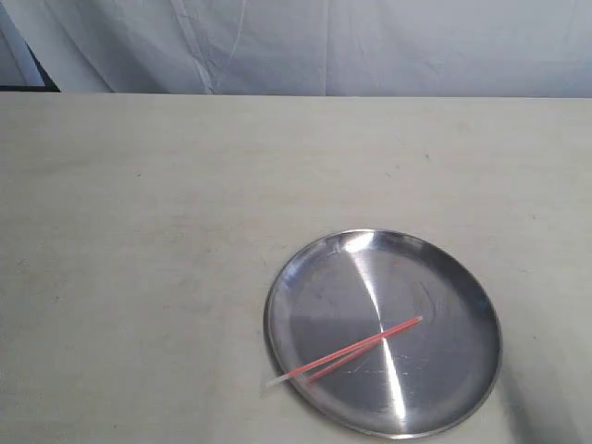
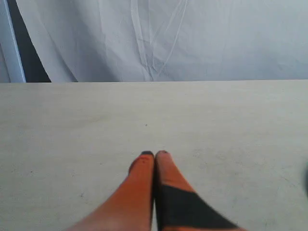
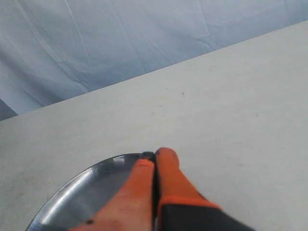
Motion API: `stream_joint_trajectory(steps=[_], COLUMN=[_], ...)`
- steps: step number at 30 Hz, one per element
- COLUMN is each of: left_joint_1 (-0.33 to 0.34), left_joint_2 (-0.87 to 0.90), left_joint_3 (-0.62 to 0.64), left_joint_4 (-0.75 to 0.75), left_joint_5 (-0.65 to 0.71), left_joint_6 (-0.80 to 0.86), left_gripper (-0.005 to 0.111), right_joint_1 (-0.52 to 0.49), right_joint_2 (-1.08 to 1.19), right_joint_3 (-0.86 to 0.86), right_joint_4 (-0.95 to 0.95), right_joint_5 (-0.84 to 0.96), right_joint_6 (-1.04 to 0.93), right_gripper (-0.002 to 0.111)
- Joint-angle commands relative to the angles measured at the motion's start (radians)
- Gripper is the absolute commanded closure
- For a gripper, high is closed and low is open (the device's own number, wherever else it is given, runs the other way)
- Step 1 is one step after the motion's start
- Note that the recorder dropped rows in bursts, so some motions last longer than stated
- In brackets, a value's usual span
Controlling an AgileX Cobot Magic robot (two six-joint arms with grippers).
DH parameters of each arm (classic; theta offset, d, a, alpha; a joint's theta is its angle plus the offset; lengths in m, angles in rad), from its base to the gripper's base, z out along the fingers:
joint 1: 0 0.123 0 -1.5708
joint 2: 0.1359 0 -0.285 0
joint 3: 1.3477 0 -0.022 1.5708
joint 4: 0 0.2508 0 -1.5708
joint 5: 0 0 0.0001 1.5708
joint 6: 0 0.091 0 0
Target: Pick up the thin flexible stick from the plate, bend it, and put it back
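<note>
The plate [image 1: 444, 277] sits in the lower right of the exterior view, flat on the pale counter [image 1: 139, 231]. It is round, shallow and shiny, with a bright streak of glare running down its middle. The thin flexible stick [image 1: 356, 347] lies straight across it on a diagonal. Its red-orange length runs from near the plate's centre down toward the lower left, and a fainter red reflection shows on the steel just beside it. The stick's pale translucent end passes over the plate's lower-left rim and ends just outside it, above the counter. A wrinkled white cloth [image 1: 324, 46] fills the top of the frame behind the counter's far edge.

In the left wrist view, the left tool [image 2: 154, 155] has its 2 orange fingers pressed together, tips touching, with nothing between them. Bare counter lies under it and the white cloth hangs beyond.

In the right wrist view, the right tool [image 3: 155, 155] is also pressed together and holds nothing. Its tips are high above the counter and only overlap the rim of the plate [image 3: 72, 192] in the view, whose curved edge shows beside the fingers.
</note>
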Motion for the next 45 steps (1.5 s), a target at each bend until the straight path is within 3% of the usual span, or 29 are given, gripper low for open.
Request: stream_joint_trajectory(steps=[1, 7, 12, 14, 15, 17, 21, 23, 26, 29, 31, 35, 37, 42, 45], left_joint_1=[-0.003, -0.003, -0.003, -0.003, -0.003, -0.003, -0.003, -0.003, -0.003, -0.003, -0.003, -0.003, -0.003, -0.003, -0.038], left_joint_2=[-0.004, -0.004, -0.004, -0.004, -0.004, -0.004, -0.004, 0.036, 0.143, 0.315, 0.504, 0.75, 0.861, 1.042, 1.128], left_joint_3=[0.0, 0.0, 0.0, 0.0, 0.0, -0.004, -0.054, -0.111, -0.272, -0.47, -0.683, -0.861, -0.899, -0.914, -0.914], left_joint_4=[0.005, 0.116, -0.223, -0.305, -0.364, -0.358, -0.455, -0.442, -0.309, -0.207, -0.274, -0.541, -0.623, -0.658, -0.697], left_joint_5=[-0.006, -0.09, -0.5, -0.576, -0.635, -0.614, -0.558, -0.45, -0.167, 0.079, 0.267, 0.43, 0.481, 0.665, 0.806], left_joint_6=[-0.004, -0.003, -0.082, -0.246, -0.416, -0.539, -0.528, -0.534, -0.531, -0.408, -0.183, 0.219, 0.29, 0.552, 0.67], left_gripper=[0.107, 0.107, 0.107, 0.107, 0.107, 0.107, 0.107, 0.107, 0.107, 0.107, 0.107, 0.107, 0.107, 0.107, 0.107], right_joint_1=[-0.002, -0.002, -0.002, -0.002, -0.002, -0.002, -0.002, -0.002, -0.002, -0.002, -0.002, -0.002, -0.002, -0.002, -0.002], right_joint_2=[-0.004, -0.004, -0.004, -0.004, -0.004, -0.004, -0.004, -0.004, -0.004, -0.004, -0.004, -0.004, -0.004, -0.004, -0.004], right_joint_3=[-0.001, -0.001, -0.001, -0.001, -0.001, -0.001, -0.001, -0.001, -0.001, -0.001, -0.001, -0.001, -0.001, -0.001, -0.001], right_joint_4=[-0.001, -0.018, 0.006, 0.063, 0.117, 0.174, 0.188, 0.207, 0.231, 0.231, 0.231, 0.231, 0.231, 0.278, 0.315], right_joint_5=[-0.008, -0.068, -0.26, -0.268, -0.268, -0.268, -0.268, -0.268, -0.268, -0.268, -0.268, -0.262, -0.262, -0.249, -0.249], right_joint_6=[-0.003, -0.003, 0.0, 0.012, 0.012, 0.016, 0.016, 0.016, 0.016, 0.016, 0.016, 0.016, 0.016, 0.016, 0.016], right_gripper=[0.109, 0.109, 0.109, 0.109, 0.109, 0.109, 0.109, 0.109, 0.109, 0.109, 0.109, 0.109, 0.109, 0.109, 0.109])
